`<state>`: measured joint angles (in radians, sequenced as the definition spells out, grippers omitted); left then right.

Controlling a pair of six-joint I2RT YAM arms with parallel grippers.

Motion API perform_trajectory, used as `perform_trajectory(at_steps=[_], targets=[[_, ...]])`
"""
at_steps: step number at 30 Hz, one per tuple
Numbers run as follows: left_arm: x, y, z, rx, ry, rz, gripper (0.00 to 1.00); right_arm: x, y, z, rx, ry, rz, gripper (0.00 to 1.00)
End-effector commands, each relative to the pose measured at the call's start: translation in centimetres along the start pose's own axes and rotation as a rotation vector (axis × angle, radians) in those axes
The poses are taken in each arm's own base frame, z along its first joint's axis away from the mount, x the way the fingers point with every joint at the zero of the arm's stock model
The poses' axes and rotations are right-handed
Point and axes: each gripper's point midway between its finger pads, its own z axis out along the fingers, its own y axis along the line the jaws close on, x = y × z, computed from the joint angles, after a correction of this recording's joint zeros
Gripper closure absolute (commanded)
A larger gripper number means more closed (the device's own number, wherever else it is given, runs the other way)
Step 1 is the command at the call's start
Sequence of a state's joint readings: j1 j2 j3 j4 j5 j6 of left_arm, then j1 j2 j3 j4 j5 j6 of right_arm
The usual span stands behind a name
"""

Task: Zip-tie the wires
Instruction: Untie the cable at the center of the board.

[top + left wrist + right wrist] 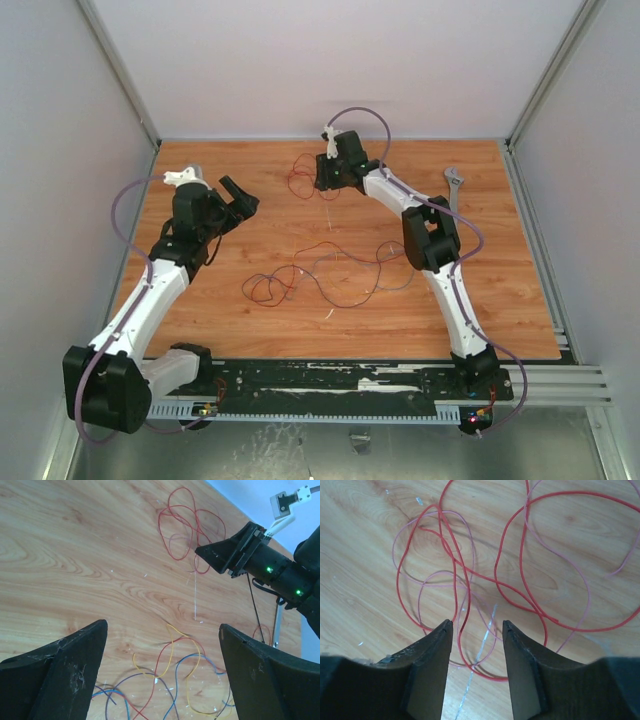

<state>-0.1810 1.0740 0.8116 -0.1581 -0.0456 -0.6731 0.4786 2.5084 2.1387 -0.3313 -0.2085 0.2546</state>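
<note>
Task barely begun, judging by the layout: nothing bundled, no tie round anything. Nearest, mid worktop point(510, 270), a loose tangle of wires point(300, 272) sprawls flat, w/ red, yellow, blue and greyish strands, neither arm touching it. L tool point(240, 197) hangs above the worktop's left side, fingers wide apart, holding nothing, well apart from both wire groups. Further back a second lot, red and pinkish loops point(472, 574), lies spread out. R tool point(477, 624) sits low over it, fingers partway apart, one red strand running into the gap btw them, not pinched as far as the wrist view shows. A thin pale strip point(194, 597) lies flat just beside those loops, poss the zip tie, can't tell; a thin black strip shows near the wrench. Wrench point(455, 185) rests far right, out of play. Left to do, prob: gather both lots into one bundle, fetch the tie, wrap, thread, pull tight
</note>
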Motion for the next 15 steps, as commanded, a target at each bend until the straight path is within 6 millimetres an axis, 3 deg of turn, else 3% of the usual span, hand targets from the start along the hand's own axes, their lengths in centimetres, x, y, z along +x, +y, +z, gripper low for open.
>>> perform_trajectory(at_steps=[1, 11, 15], targets=[[0.5, -0.4, 0.5, 0.035, 0.011, 0.021, 0.02, -0.8, 1.0, 0.9, -0.024, -0.031, -0.022, 0.56], [0.7, -0.5, 0.6, 0.046, 0.014, 0.013, 0.02, -0.1, 2.0, 1.8, -0.052, -0.018, -0.029, 0.73], [0.6, -0.7, 0.4, 0.052, 0.011, 0.01, 0.02, -0.1, 2.2, 1.7, -0.053, -0.015, -0.033, 0.85]])
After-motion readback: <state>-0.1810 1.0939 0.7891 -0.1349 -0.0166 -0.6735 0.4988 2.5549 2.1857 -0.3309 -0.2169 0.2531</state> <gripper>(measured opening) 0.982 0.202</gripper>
